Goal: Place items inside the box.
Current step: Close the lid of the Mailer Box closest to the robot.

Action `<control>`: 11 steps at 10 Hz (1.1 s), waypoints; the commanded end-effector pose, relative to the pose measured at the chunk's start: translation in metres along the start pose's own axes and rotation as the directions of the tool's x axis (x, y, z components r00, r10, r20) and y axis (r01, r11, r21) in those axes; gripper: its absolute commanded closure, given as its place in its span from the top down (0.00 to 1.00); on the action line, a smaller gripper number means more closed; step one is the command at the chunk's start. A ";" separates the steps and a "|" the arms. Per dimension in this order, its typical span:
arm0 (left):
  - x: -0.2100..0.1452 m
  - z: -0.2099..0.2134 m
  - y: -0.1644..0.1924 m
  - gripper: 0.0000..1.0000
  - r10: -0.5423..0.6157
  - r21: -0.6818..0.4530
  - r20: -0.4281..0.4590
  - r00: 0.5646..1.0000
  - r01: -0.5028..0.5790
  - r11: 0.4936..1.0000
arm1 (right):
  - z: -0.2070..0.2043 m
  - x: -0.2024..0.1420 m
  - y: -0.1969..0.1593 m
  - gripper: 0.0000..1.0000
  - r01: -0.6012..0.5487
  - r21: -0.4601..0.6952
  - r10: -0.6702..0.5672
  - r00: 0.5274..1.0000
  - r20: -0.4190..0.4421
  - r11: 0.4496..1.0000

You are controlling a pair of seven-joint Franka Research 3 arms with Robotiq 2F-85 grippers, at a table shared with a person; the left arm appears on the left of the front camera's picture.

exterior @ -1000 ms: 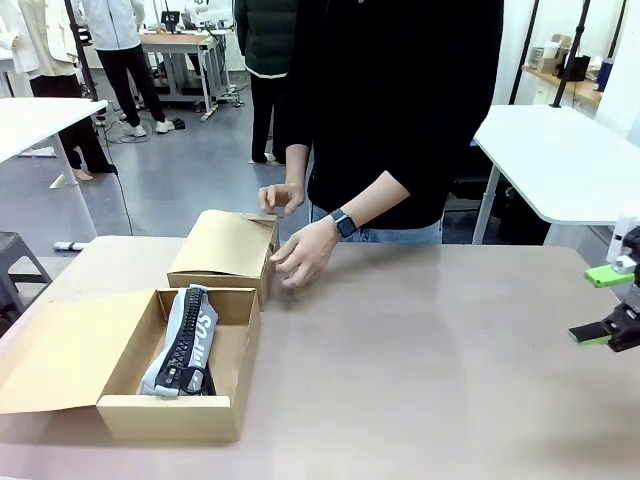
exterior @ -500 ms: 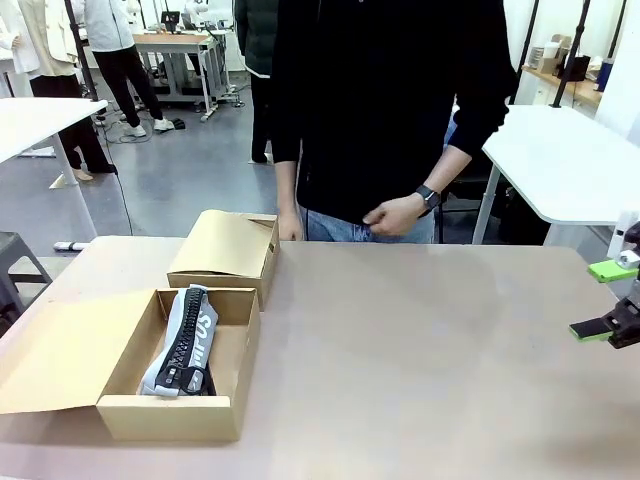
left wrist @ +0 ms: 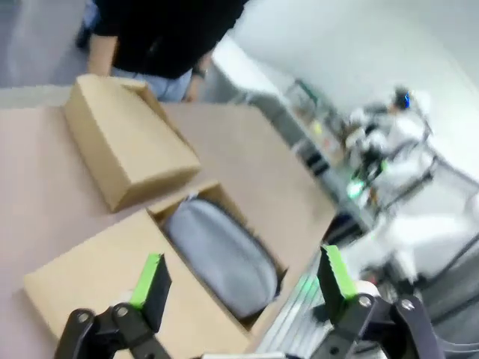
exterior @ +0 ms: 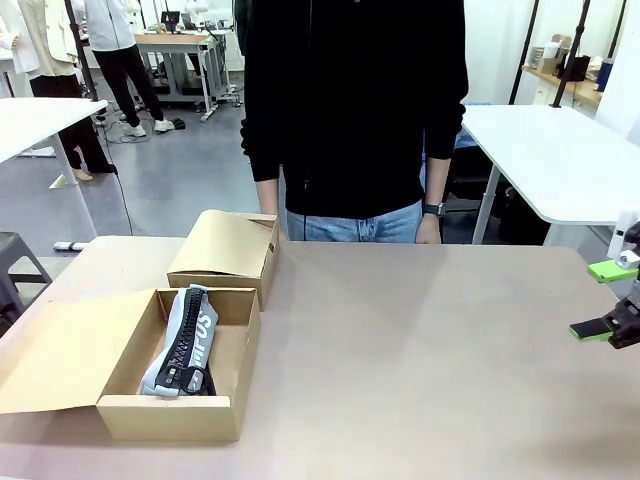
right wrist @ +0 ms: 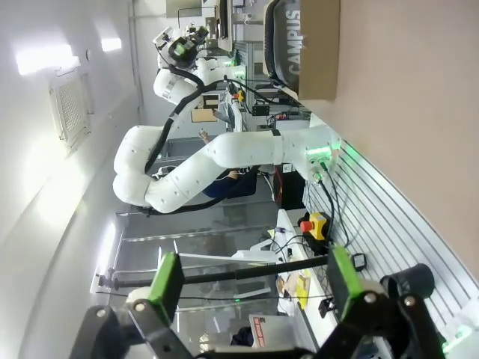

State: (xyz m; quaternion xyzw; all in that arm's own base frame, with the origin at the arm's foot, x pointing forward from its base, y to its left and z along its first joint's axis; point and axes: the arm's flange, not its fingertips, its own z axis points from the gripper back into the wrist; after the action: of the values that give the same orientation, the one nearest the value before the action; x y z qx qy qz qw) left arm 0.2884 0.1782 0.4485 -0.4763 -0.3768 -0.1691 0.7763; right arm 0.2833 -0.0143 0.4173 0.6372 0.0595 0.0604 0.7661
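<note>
An open cardboard box (exterior: 170,418) lies at the table's near left with its flap folded out to the left. Inside it rests a grey zipped pouch (exterior: 185,342) with a black zipper. The left wrist view looks down on the same box (left wrist: 97,288) and pouch (left wrist: 221,254); my left gripper (left wrist: 243,280) is off to the side of them, open and holding nothing. My right gripper (exterior: 600,300) hangs open at the table's far right edge, away from the boxes. In the right wrist view my right gripper (right wrist: 254,284) is likewise open, with the box (right wrist: 318,45) and pouch (right wrist: 288,34) far off.
A second, closed cardboard box (exterior: 225,250) stands just behind the open one, also seen as the closed box (left wrist: 123,146). A person in black (exterior: 355,110) stands at the far edge, arms hanging down. The brown tabletop (exterior: 420,360) is bare from the middle to the right.
The person's hands left the closed box, drew back from the table, and now hang at the sides. The right gripper has stayed where it was; the left gripper has moved and turned.
</note>
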 end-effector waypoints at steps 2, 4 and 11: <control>-0.009 0.008 0.049 1.00 -0.788 -0.009 -0.240 0.567 0.810 0.586 | 0.000 0.000 0.007 1.00 0.021 0.021 -0.021 1.000 0.008 1.000; -0.009 -0.005 0.013 1.00 -0.131 -0.008 -0.106 0.986 0.130 0.991 | 0.000 0.000 0.007 1.00 0.021 0.021 -0.021 1.000 0.008 1.000; -0.019 0.002 0.093 1.00 -0.628 0.179 -0.094 0.773 0.633 0.753 | 0.000 0.000 0.007 1.00 0.021 0.021 -0.021 1.000 0.008 1.000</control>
State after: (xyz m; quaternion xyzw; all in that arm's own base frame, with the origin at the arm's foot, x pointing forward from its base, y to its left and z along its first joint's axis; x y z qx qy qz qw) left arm 0.3281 0.2096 0.3981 -0.2533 -0.4883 -0.3775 0.7449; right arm 0.2832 -0.0143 0.4175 0.6374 0.0598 0.0605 0.7658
